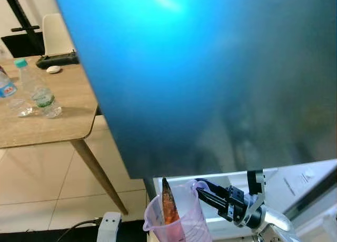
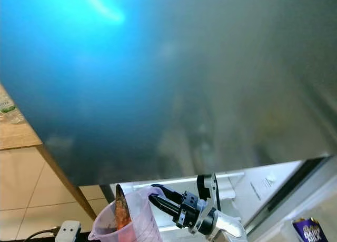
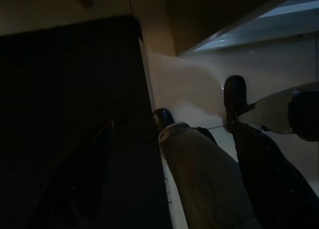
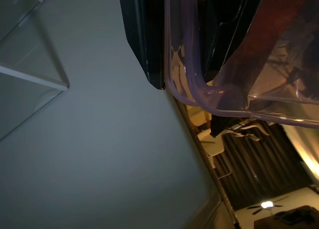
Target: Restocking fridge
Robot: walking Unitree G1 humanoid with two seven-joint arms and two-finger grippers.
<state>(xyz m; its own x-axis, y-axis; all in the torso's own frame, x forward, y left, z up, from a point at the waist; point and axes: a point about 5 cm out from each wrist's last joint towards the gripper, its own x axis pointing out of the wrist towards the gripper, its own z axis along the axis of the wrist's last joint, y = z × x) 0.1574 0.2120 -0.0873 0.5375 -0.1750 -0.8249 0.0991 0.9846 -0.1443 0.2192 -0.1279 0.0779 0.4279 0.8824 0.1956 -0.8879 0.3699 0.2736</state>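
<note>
The fridge door (image 1: 210,79), a big blue-grey panel, hangs close in front of me. Low in the head views my right gripper (image 1: 202,192) is shut on the rim of a clear pinkish measuring jug (image 1: 176,221). A long orange-brown piece (image 1: 168,205) stands up inside the jug. In the right wrist view the jug wall (image 4: 224,55) sits against a black finger (image 4: 144,35). The white fridge interior (image 1: 295,184) lies just behind the gripper. In the dark left wrist view my left gripper (image 3: 199,105) has its fingertips apart beside a white surface, with nothing between them.
A wooden table (image 1: 47,121) stands at the left with water bottles (image 1: 39,89) on it, and one table leg slants down to the tiled floor. A white part of my own body shows above the floor. A purple chocolate packet (image 2: 308,232) sits at the lower right.
</note>
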